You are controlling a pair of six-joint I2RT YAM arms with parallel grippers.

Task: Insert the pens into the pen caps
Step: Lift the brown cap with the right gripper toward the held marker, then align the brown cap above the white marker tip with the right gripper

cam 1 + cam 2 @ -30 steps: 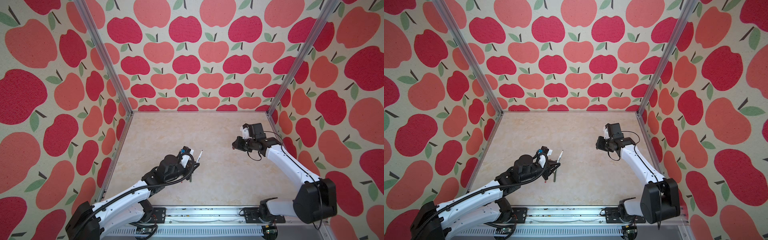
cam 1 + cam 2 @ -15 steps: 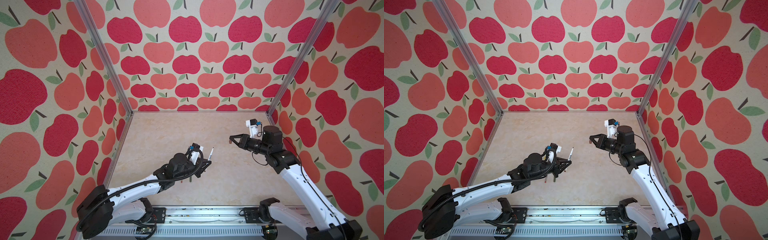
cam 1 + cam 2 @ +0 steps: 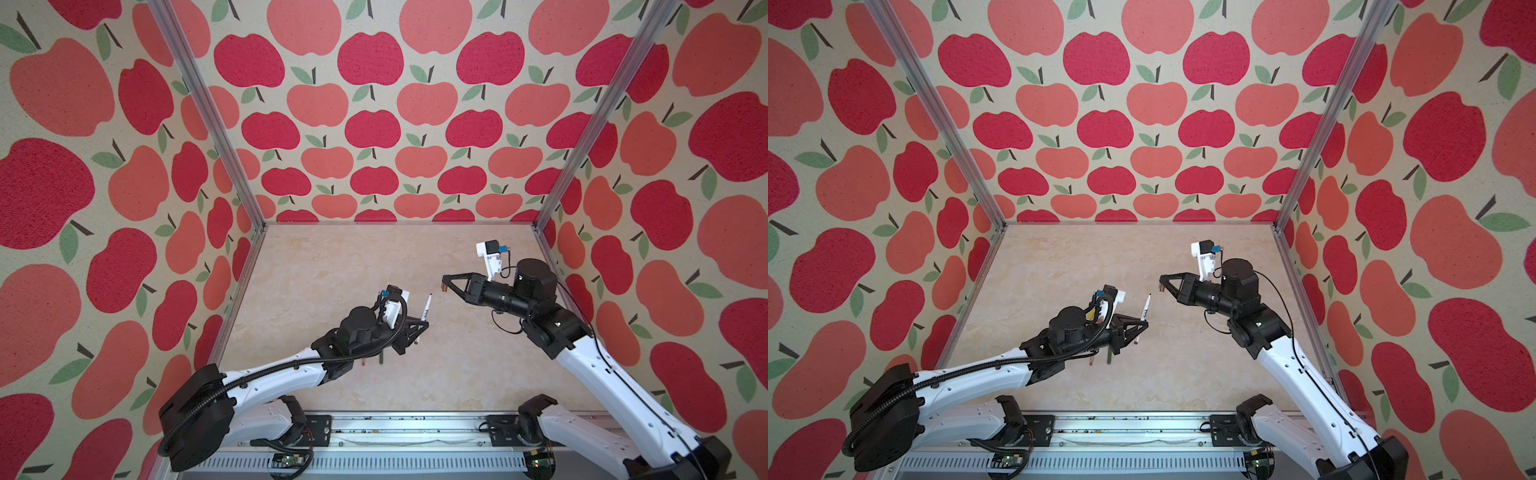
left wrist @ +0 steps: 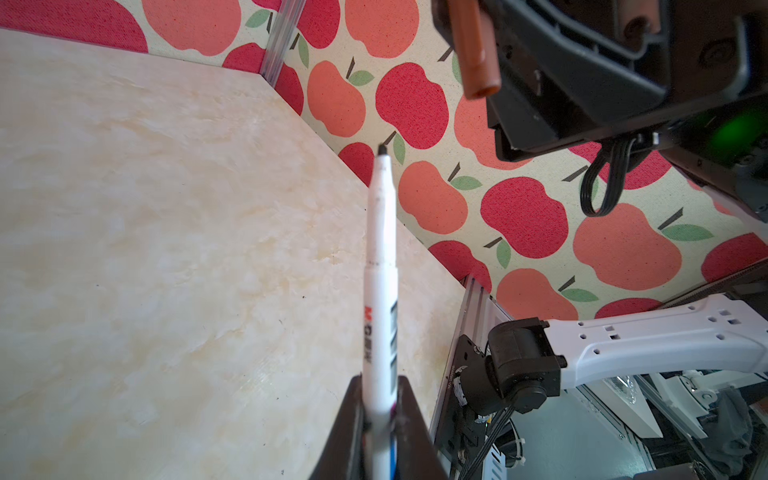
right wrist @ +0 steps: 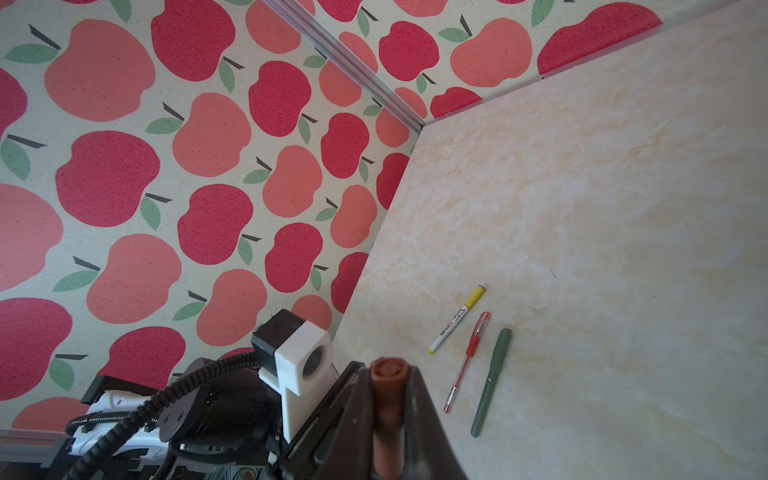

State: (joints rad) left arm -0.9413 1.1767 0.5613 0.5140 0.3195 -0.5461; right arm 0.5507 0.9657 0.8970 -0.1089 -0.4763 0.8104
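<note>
My left gripper (image 3: 421, 329) (image 3: 1142, 326) (image 4: 380, 395) is shut on the white pen with a dark tip (image 3: 426, 308) (image 3: 1146, 308) (image 4: 380, 266), which points up and away over the table's middle. My right gripper (image 3: 445, 284) (image 3: 1162, 284) (image 5: 384, 372) is shut on the brown pen cap (image 3: 443, 287) (image 3: 1160, 287) (image 5: 384, 386) (image 4: 476, 54) and reaches in from the right. A gap separates the pen tip from the cap. In the right wrist view three other pens lie side by side on the table: white with a yellow cap (image 5: 455, 321), red (image 5: 467, 361) and dark green (image 5: 492, 380).
In both top views the left arm hides most of the lying pens; only the ends of the red pen (image 3: 365, 362) (image 3: 1091, 360) and the green pen (image 3: 380, 360) (image 3: 1108, 357) show beneath it. Apple-patterned walls (image 3: 374, 124) enclose the beige table (image 3: 332, 257) on three sides.
The left gripper has carried the pen to the right, towards the middle. The right arm has swung round to point left with the cap, so the two grippers now stand closer.
</note>
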